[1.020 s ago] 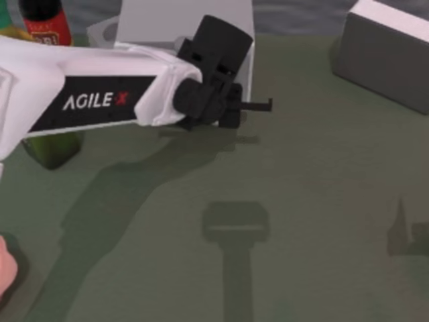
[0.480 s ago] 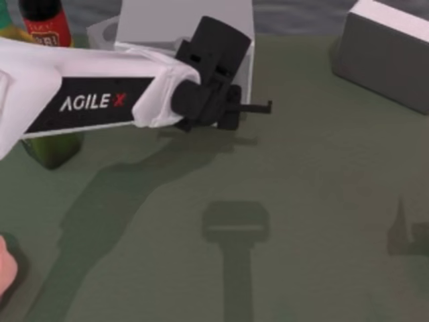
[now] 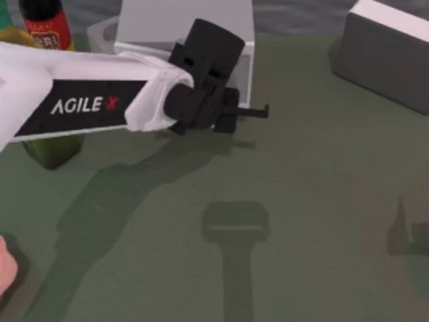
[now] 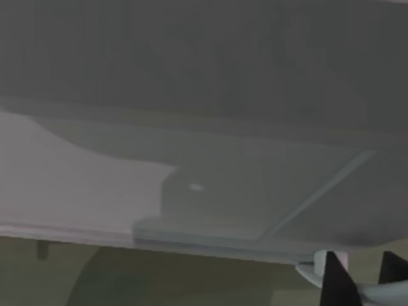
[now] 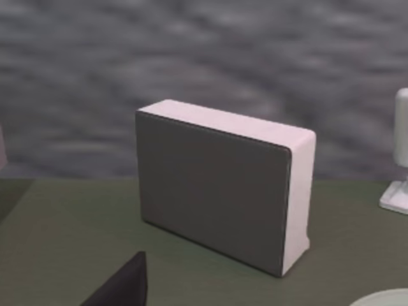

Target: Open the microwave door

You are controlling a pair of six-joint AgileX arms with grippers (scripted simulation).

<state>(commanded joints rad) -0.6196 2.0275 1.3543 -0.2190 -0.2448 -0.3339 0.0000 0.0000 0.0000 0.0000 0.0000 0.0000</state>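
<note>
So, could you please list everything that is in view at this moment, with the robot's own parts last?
microwave: one, light grey, top view's far edge, left of centre.
microwave door: one, silver-framed, fills the left wrist view.
box: one, grey with white edge, far right.
red bottle: one, red with black cap, far left corner.
green object: one, olive green, left side, under the left arm.
pink object: one, pink, near left edge, mostly cut off.
table: one, dark green.
left gripper: one, black, at the microwave's front.
right gripper: one, black, only a tip visible in the right wrist view.
</note>
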